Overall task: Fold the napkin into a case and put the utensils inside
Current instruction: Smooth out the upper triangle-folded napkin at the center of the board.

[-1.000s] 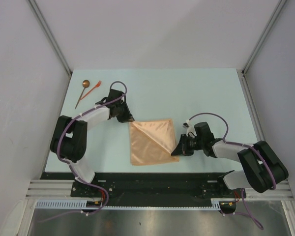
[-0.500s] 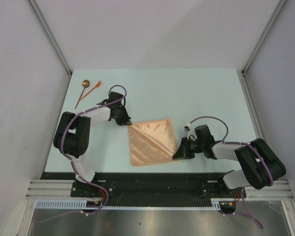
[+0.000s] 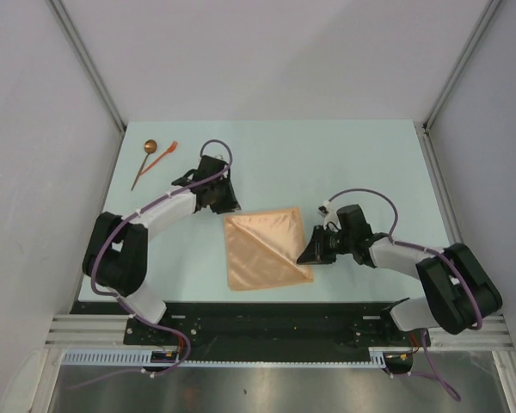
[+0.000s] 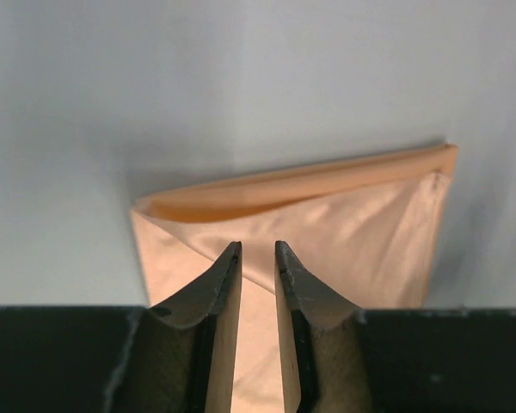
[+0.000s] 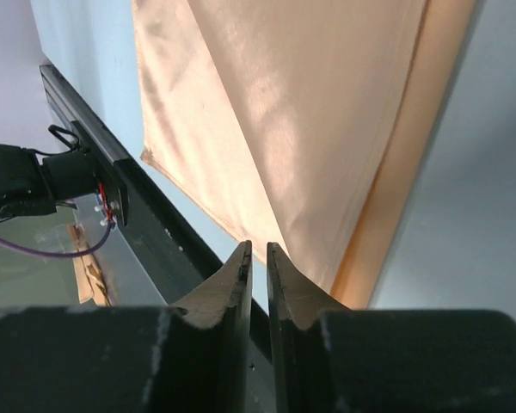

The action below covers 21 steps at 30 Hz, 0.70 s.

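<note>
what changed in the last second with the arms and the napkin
The left gripper drew back a little from the far-left corner of the napkin. The right gripper slid from the near-right corner farther along the right edge. Neither holds cloth now. The napkin, the spoon and the fork stayed put.

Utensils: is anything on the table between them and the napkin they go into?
Only the left pincer sits between the utensils and the napkin, above its far-left corner; nothing else visible does.
</note>
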### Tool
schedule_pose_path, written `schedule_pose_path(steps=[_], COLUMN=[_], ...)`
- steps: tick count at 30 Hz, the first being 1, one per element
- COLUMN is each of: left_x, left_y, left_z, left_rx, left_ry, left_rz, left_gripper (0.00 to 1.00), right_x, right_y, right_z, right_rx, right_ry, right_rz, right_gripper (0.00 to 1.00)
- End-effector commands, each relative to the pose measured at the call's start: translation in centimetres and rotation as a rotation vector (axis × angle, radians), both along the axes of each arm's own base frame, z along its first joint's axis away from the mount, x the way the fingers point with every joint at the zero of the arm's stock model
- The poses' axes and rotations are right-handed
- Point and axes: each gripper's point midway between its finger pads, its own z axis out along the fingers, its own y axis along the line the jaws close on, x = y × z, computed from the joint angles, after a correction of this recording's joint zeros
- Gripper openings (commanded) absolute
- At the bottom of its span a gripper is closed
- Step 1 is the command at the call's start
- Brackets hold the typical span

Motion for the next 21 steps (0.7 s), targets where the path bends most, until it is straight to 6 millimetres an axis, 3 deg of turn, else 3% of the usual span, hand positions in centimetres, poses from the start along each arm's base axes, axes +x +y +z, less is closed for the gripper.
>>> schedule_pose_path(steps=[1,5,10,12,16,21], left_x=[-1.9,-3.3,-3.1,-2.9,-2.5,-2.2], left_y=[-3.6,-5.5,-3.6,-2.4,-1.0,-0.3], left_z=[1.2,-1.0,-4.2,-5.5,-6.2,-5.1], left_rx=[-0.06,-0.127,-0.035,-0.02,0.012,0.043], left_ry=[-0.034,0.042,0.086,0.112,0.116,0.084], left_rz=[-0.099,-0.14,-0.097,-0.075,-0.055,-0.055], left_gripper=[0.25,0.22,0.21,0.2,0.2,0.2], right_x=[2.3,4.1,4.4,3.9,3.3,4.1], right_y=[3.0,5.6,7.3,6.9,5.3,4.4], right_z=[1.5,1.6,0.2,-1.3,-3.1,-0.9], right_rx=[0.047,0.093,0.15,0.135,0.08,0.02], right_ry=[-0.065,-0.058,-0.011,0.017,0.038,-0.03], right_rz=[0.067,0.116,0.15,0.149,0.128,0.126], right_gripper=[0.17,0.17,0.17,0.17,0.17,0.2])
